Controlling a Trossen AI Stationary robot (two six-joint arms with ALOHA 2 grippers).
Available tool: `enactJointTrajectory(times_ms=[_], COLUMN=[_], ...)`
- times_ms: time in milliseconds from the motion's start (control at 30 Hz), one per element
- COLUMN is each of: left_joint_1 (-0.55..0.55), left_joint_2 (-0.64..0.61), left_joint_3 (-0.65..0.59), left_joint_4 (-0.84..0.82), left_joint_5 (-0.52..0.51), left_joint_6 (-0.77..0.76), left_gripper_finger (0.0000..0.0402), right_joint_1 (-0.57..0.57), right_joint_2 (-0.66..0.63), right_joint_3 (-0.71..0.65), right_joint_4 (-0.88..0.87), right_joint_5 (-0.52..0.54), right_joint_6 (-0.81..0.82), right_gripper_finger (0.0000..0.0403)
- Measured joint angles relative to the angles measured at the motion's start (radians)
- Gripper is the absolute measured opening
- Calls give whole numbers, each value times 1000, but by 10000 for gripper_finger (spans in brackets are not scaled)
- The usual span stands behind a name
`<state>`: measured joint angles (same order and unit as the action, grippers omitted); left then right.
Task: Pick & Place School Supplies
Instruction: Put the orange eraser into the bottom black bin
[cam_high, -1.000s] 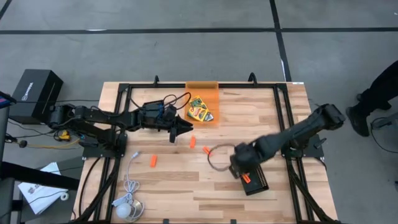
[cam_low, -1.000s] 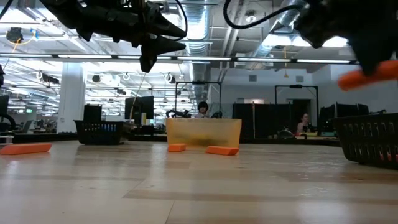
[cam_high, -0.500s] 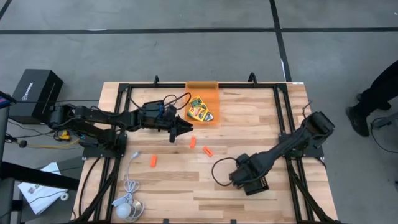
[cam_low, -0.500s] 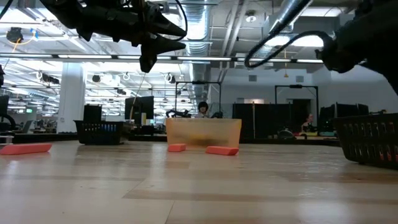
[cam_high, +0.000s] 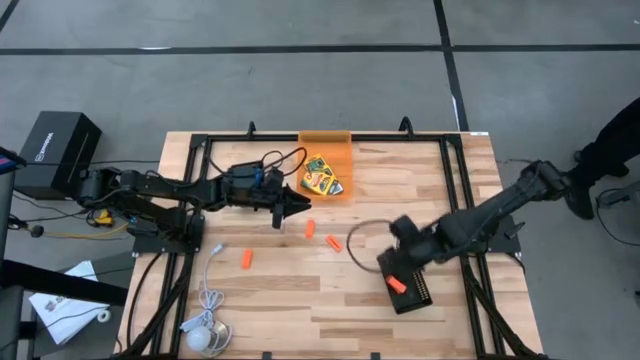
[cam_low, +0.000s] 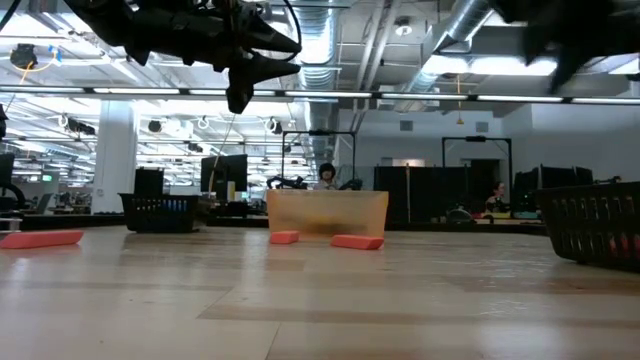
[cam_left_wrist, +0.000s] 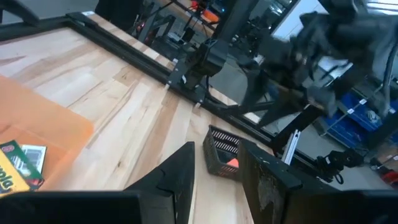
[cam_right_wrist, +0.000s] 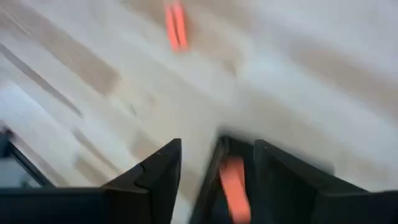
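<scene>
A short orange piece (cam_high: 396, 284) lies in the black tray (cam_high: 414, 296) at the table's near right. My right gripper (cam_right_wrist: 216, 163) hovers open just above it, fingers pointing steeply down; nothing is between them. Three more orange pieces (cam_high: 310, 229), (cam_high: 334, 242), (cam_high: 246, 259) lie flat on the wooden table. The crayon boxes (cam_high: 320, 177) lie in the orange bin (cam_high: 327, 140) at the far middle. My left gripper (cam_left_wrist: 217, 180) hangs open and empty above the table, just near of the bin, pointing toward the right edge. No scissor-like tool shows.
A white cable with a round puck (cam_high: 204, 336) lies at the near left corner. A black frame (cam_high: 452, 170) runs along the table's edges. A person's legs (cam_high: 610, 150) show past the right edge. Bare wood lies between the loose orange pieces and the tray.
My right gripper, which held an orange piece over the black tray, dipped toward the tray, opened and let go. The piece now lies in the tray. The gripper has since risen and drawn back a little toward the table's far right.
</scene>
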<state>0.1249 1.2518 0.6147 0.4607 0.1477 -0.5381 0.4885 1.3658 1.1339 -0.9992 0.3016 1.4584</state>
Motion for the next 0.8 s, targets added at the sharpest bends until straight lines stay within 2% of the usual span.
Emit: enactJointTrajectory(times_ms=[133, 200, 267, 300, 367, 433, 567, 700, 800], left_joint_1=[0, 0, 0, 0, 0, 5, 16, 22, 23], left_joint_2=[0, 0, 0, 0, 0, 0, 0, 0, -1], left_joint_3=[0, 0, 0, 0, 0, 0, 0, 0, 1], left_joint_4=[19, 20, 20, 20, 20, 21, 21, 13, -4], left_joint_5=[0, 0, -2, -9, -13, -18, -20, -26, -26], left_joint_6=[0, -1, -1, -1, 1, 7, 8, 10, 11], left_gripper_finger=[117, 117, 117, 117, 117, 117, 117, 117, 117], right_joint_1=[-108, -169, -233, -261, -328, -404, -534, -628, -663], right_joint_2=[-36, -37, -35, -27, -1, 31, 125, 223, 284], right_joint_3=[0, 0, 0, 0, 0, -1, -19, -99, -147], right_joint_4=[31, 68, 111, 126, 169, 200, 387, 670, 777], right_joint_5=[41, 11, -44, -63, -127, -236, -453, -720, -836], right_joint_6=[-242, -418, -591, -663, -789, -893, -1079, -1095, -1077], right_gripper_finger=[149, 102, 36, 20, 13, 4, 1, 0, 0])
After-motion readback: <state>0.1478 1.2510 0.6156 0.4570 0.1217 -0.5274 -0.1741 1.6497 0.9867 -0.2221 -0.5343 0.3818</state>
